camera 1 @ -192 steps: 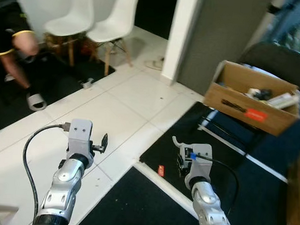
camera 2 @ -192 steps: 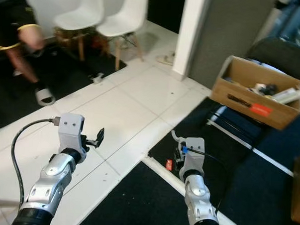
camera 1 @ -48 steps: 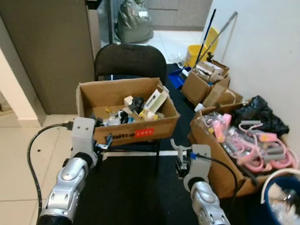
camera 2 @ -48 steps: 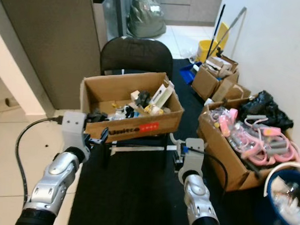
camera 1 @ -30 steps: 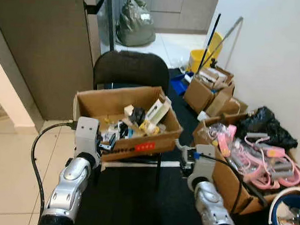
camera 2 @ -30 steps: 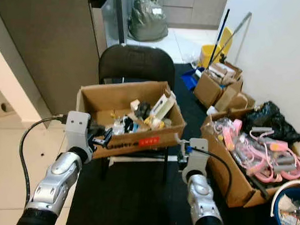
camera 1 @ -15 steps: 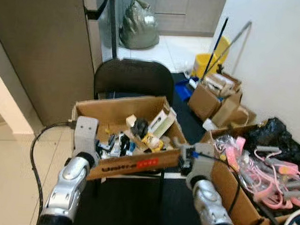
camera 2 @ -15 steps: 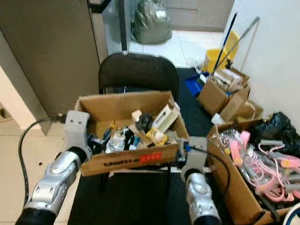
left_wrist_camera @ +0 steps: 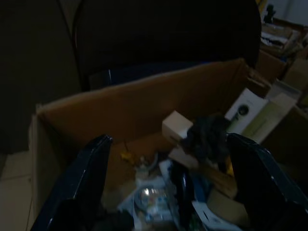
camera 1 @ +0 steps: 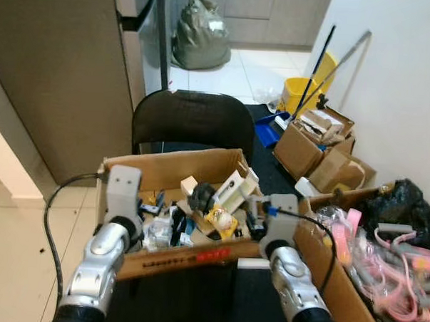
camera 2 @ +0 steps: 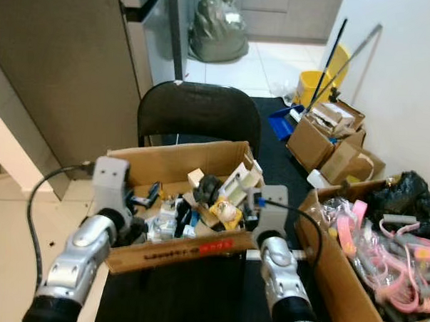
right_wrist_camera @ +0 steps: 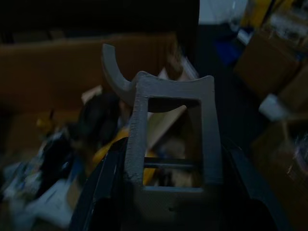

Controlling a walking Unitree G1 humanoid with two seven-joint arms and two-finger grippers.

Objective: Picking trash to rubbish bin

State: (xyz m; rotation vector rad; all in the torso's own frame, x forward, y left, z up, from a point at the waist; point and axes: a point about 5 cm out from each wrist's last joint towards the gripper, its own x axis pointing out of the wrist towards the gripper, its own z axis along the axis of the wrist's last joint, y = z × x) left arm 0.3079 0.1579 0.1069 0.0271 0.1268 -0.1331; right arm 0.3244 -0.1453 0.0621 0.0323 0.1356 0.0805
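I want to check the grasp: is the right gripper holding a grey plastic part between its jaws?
Yes, the right gripper is shut on a grey plastic bracket, held above the cardboard box of clutter.

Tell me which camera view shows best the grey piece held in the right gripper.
The right wrist view: the grey piece stands close up between the black fingers, showing its rectangular window and curved hook. In the eye views the right gripper hides most of it, above the cardboard box.
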